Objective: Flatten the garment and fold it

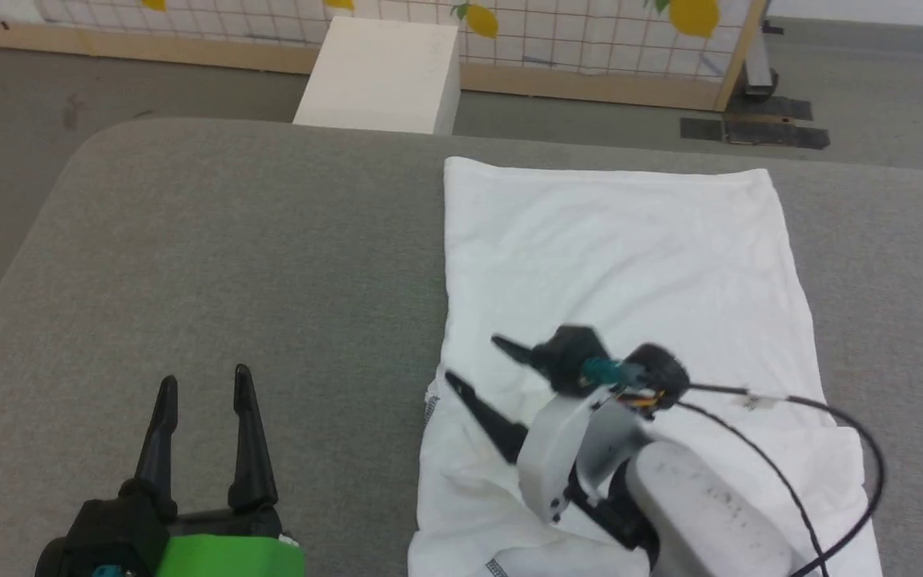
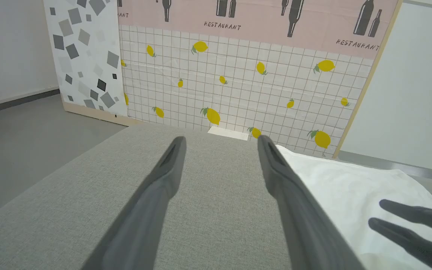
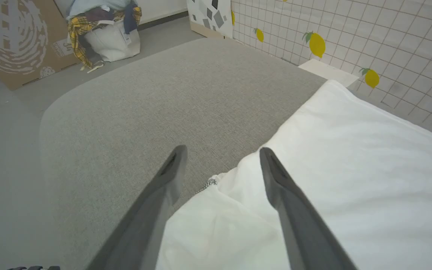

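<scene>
**Head view.**
- Item 1: one thin white fabric garment (image 1: 630, 256), lying as a long rectangle on the grey padded table (image 1: 229, 240). Its far end is smooth. Its near end is rumpled directly under the right pincer (image 1: 473, 359).
- Right pincer: jaws spread, holding nothing, tips over the garment's left edge.
- Left pincer (image 1: 205, 377): jaws wide apart and empty, over bare table, with the garment well off to its right.
- One white rigid box (image 1: 381, 76) stands beyond the table, far ahead of both pincers.
- Two black cables loop behind the right wrist.

**Left wrist view.**
- Two dark fingers with nothing between them. The garment lies ahead and to the right, where the right pincer's tips hang over it.

**Right wrist view.**
- The jaws straddle the garment's edge. One patch of grey zigzag stitching (image 3: 210, 183) shows between them, just below the tips.

**Handling note.** The step appears to be folding the near end. You would do well to smooth the rumple first, then pinch every layer at the stitched corner. Lift low and lay it squarely toward the far hem.

**Count.** One garment, two pincers, one box, two cables.
</scene>
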Tool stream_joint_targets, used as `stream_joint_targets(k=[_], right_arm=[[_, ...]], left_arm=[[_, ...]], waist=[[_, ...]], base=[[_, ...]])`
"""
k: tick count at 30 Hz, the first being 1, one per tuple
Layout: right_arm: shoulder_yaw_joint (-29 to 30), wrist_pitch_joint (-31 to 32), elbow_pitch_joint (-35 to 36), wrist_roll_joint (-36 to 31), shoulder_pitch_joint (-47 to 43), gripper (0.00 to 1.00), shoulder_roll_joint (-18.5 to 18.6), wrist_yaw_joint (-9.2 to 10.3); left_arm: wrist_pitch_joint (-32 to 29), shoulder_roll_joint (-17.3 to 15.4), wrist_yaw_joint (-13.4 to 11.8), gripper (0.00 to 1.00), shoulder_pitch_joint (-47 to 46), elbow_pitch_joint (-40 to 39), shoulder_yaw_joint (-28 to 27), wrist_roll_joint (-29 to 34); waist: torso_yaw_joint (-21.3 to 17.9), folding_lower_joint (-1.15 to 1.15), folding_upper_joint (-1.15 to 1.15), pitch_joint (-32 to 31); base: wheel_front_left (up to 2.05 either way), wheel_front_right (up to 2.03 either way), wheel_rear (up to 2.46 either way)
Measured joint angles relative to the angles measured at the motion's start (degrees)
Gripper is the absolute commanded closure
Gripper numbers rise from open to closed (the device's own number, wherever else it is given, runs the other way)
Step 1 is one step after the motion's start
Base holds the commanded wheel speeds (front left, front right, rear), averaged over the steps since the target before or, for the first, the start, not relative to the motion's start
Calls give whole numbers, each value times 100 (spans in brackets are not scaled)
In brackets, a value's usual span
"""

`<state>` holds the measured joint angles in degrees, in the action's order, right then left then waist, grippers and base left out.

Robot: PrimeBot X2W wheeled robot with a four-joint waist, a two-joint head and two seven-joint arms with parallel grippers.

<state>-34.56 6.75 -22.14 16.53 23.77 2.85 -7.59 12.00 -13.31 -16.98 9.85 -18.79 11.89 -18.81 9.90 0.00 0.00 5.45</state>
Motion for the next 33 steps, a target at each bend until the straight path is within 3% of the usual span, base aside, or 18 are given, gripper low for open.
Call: stream_joint_targets(k=[4,8,12,15,21,26,33], right_arm=[[772,-22,673,-86,-32,0,138,-1],[2106,-44,1603,-489,-483,0,416,0],[3498,-160,2546,-1025,-1237,0,324,1],[4051,-167,3066,-1256,-1750,0,163,2],[4555,-137,3383,-1281,-2520,0,24,1],[4718,-168,3452,-918,-2749,0,19,1],[4636,-154,3773,-901,-2558,0,16,1]], left_arm=[[-11,-38,0,0,1,-74,15,1],[-42,-77,-3,0,-3,-152,36,5],[-52,-77,-26,0,-1,-169,52,11],[-47,-80,-20,0,12,-160,102,11],[-5,-132,77,0,102,37,226,27],[-104,-163,127,0,-60,23,233,21],[-1109,-738,577,0,-1983,-71,246,328]], waist=[[-187,0,0,-46],[-370,0,0,-63],[-531,0,0,-50],[-648,0,0,-33],[-866,0,0,1],[-979,0,0,108],[-1042,0,0,508]], base=[[0,0,0],[0,0,0],[0,0,0],[0,0,0],[0,0,0],[0,0,0],[0,0,0]])
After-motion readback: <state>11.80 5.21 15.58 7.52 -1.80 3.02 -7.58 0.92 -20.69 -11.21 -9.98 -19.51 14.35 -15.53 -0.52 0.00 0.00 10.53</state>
